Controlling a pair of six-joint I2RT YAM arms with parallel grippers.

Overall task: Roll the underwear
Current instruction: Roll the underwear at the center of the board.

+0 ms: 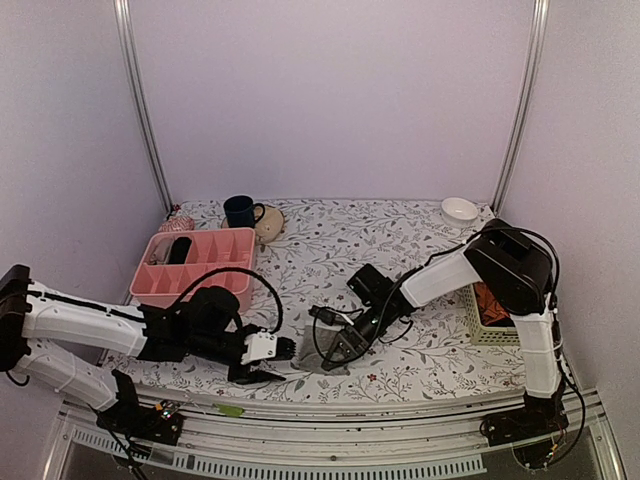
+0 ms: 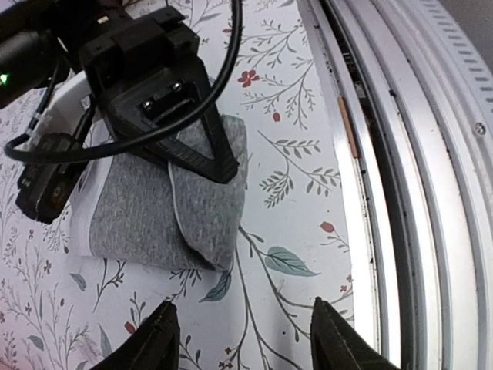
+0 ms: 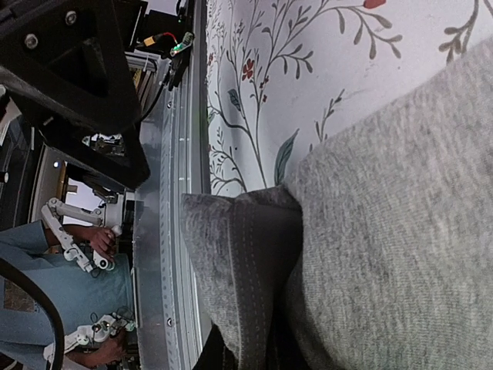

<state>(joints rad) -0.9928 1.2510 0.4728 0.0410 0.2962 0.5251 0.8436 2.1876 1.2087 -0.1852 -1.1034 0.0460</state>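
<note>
Soft, even, rather dim light
Glare on the white metal rail (image 2: pixel 360 247); soft grey cloth underwear (image 3: pixel 400 231) blurs close up.

No legible text, label or number anywhere; none readable on underwear (image 2: pixel 146 212).

Floral table (image 1: pixel 330 250) carries underwear (image 2: pixel 146 223), pink tray (image 1: pixel 200 286), mug (image 1: pixel 240 211), bowl (image 1: pixel 460 209), basket (image 1: pixel 486 331).

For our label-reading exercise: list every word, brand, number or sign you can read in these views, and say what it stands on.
No text can be read.
The underwear shows only plain grey cloth and pale trim.
The pink tray and the mug show no print.
</note>
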